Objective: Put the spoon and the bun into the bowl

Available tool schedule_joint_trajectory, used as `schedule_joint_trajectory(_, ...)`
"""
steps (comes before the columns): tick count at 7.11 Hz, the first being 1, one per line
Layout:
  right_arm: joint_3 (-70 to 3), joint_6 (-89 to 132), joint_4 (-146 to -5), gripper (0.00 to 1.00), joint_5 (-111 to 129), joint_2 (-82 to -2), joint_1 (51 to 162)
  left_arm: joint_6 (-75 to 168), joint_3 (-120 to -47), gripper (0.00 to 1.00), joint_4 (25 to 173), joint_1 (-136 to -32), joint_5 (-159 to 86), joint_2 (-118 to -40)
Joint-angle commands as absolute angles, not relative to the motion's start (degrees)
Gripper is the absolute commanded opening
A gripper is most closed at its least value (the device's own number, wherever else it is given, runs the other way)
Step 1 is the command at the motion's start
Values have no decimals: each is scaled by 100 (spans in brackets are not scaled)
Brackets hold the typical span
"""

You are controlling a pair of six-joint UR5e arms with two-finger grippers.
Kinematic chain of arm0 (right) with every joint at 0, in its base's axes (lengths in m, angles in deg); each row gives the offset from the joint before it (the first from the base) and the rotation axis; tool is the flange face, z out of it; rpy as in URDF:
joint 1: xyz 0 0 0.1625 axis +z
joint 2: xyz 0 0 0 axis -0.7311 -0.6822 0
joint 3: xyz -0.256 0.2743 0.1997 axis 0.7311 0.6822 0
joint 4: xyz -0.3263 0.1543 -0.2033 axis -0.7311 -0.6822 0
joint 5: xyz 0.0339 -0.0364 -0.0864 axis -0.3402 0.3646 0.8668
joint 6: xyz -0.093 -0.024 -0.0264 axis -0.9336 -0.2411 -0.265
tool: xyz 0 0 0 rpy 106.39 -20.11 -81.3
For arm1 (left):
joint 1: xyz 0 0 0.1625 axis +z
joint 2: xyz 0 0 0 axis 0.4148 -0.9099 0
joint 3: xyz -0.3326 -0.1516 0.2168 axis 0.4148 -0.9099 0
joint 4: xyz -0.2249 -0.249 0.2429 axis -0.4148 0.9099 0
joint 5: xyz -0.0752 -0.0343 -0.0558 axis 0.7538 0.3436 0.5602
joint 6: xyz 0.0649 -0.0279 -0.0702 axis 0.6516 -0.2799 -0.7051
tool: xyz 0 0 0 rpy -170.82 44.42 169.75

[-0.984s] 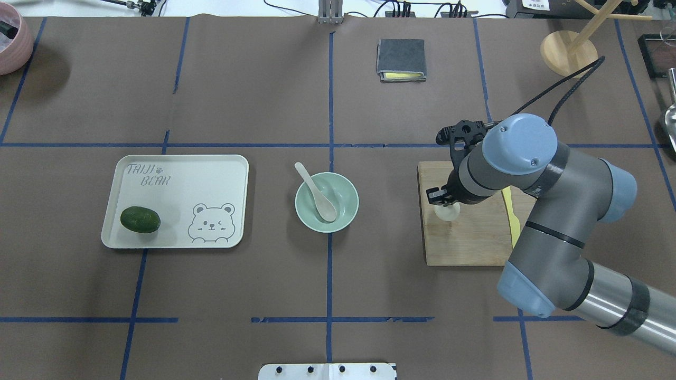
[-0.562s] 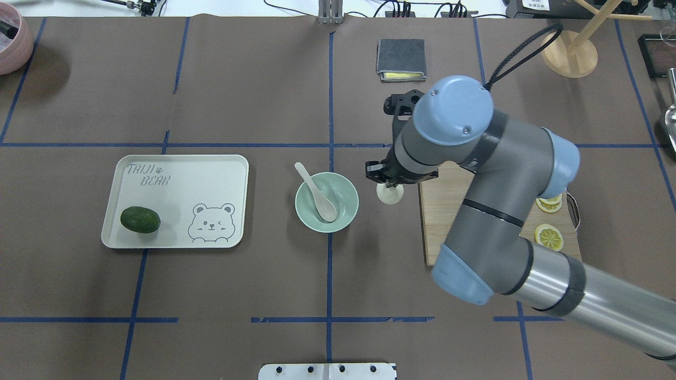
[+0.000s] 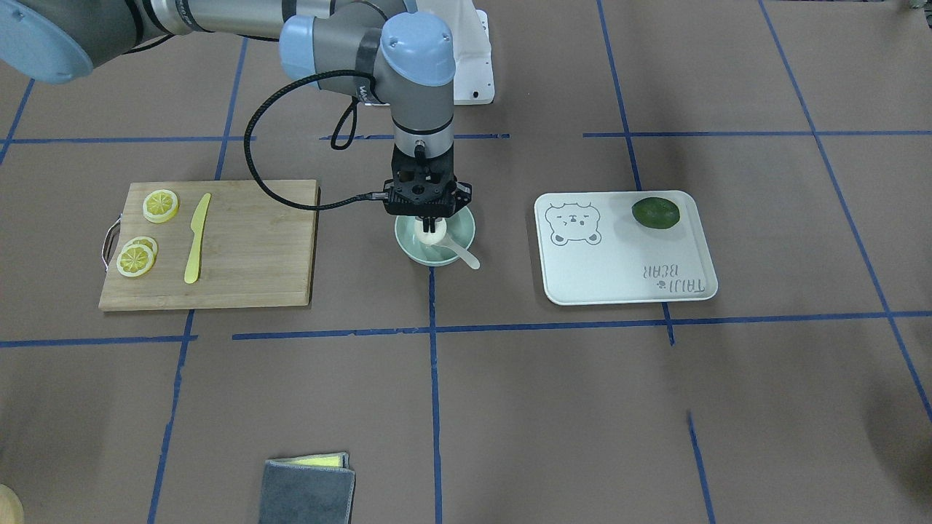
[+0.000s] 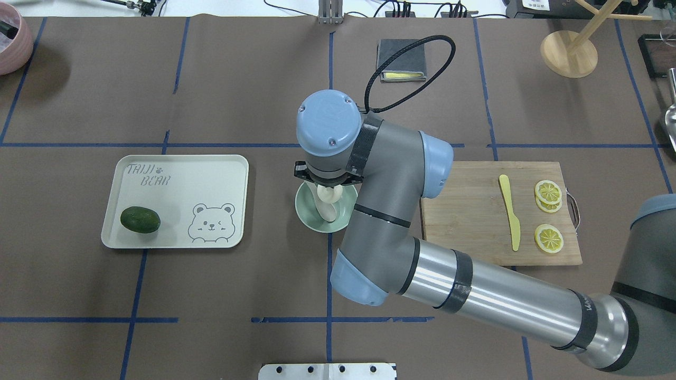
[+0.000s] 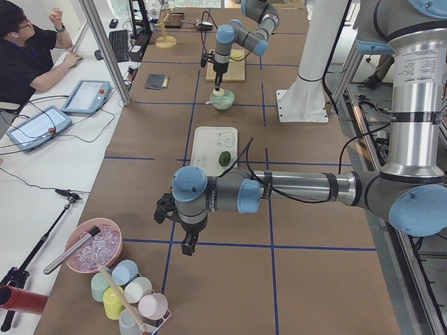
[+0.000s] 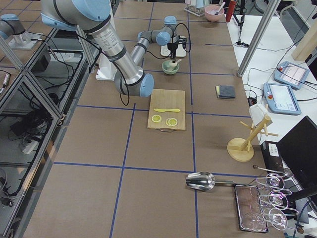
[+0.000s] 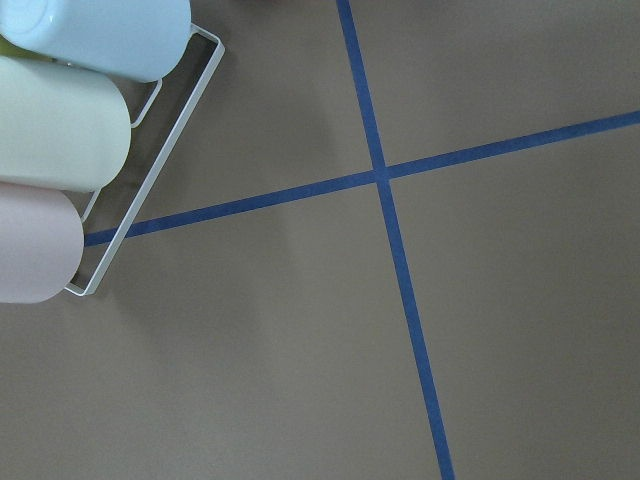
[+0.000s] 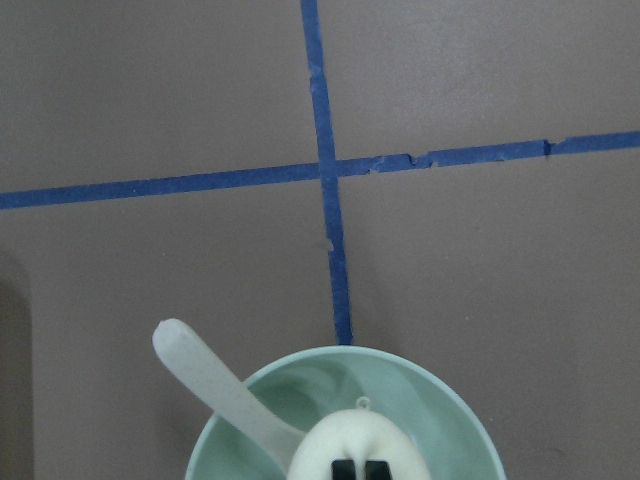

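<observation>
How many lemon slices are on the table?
3, all on the wooden board beside the yellow knife. One slice lies alone; a top slice partly covers another slice. I see no others.

- Bowl (image 8: 455, 425): pale mint-green, round, standing upright.
- Spoon (image 8: 215, 385): off-white, scoop inside the bowl, handle leaning over the rim.
- Bun (image 8: 352, 440): white, round, held over the bowl's middle.
</observation>
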State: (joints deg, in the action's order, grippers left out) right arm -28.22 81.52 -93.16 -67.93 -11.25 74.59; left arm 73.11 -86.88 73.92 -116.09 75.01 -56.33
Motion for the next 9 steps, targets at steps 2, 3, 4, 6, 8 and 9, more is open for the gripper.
schedule_joint_trajectory(2,-2496,8200,-9203,0,-6537,-1117,7212,7311,-8689,100,7392,-11609,7508,-5634)
schedule_joint_trajectory(3,-2495,8200,-9203,23,-6528,-1143,7186,7311,-8698,100,7401,-11609,7508,-5634)
schedule_joint_trajectory(4,-2495,8165,-9195,77,-6528,-1144,7185,7311,-8698,100,7401,-11609,7508,-5634)
schedule_joint_trajectory(6,-2617,8112,-9195,100,-6545,-1144,7290,7311,-8671,100,7401,-11609,7508,-5651)
schedule_joint_trajectory(8,-3325,7161,-9186,100,-7043,-1771,8008,7320,-8680,100,7392,-11609,7499,-5660)
schedule_joint_trajectory(9,-3765,6484,-9186,100,-7560,-2220,8560,7329,-8637,100,7383,-11609,7499,-5616)
